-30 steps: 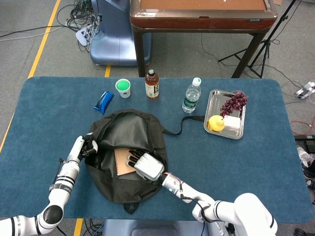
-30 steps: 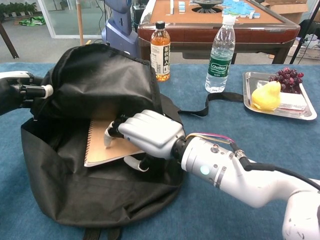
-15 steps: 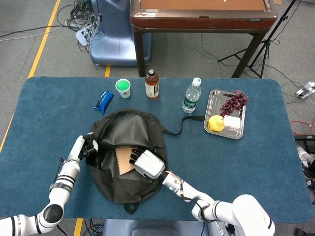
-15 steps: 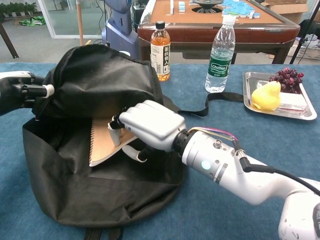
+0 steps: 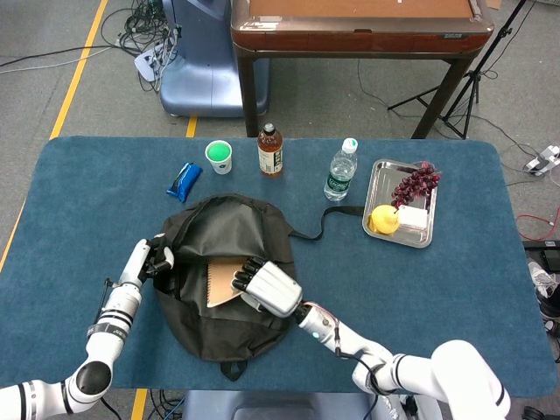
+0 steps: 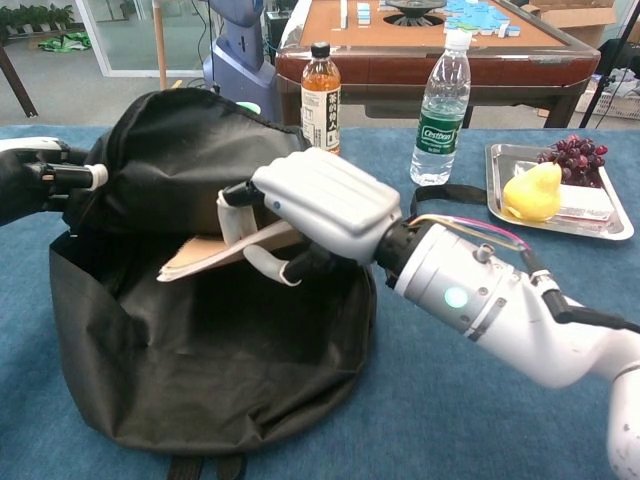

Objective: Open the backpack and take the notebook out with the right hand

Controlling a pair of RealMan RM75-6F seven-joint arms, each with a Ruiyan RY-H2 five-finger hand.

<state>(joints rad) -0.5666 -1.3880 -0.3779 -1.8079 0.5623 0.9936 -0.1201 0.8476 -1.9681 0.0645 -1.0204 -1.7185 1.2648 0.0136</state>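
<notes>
1. Now gripping the notebook [image 6: 215, 253]: right hand [image 6: 320, 205] clamped on its near edge, fingers over the top cover and thumb beneath, seen plainly in the chest view.
2. Raised clear of the bag's floor, but not yet out: notebook hanging inside the mouth of the backpack [image 6: 200, 390], tilted, its free side pointing toward the robot's left and dipping slightly.
3. Long axis running roughly front–back into the bag; in the head view, notebook [image 5: 220, 282] lying just left of the right hand [image 5: 269, 289], touching it.
4. Left hand [image 5: 157, 258] gripping the backpack's upper flap at the left rim, holding the mouth open; exact finger closure hard to read, though dark fabric sits bunched in it.
5. Nearer hand: plainly the right, already holding; left hand beside the far end of the book, apart from it.
6. Judged next: drawing back along that long axis, toward the robot and upward, so the free end clears the raised flap and the front lip of the backpack [image 5: 219, 337] without snagging.
7. Likely risk: a one-edge hold letting the covers droop or twist.
</notes>
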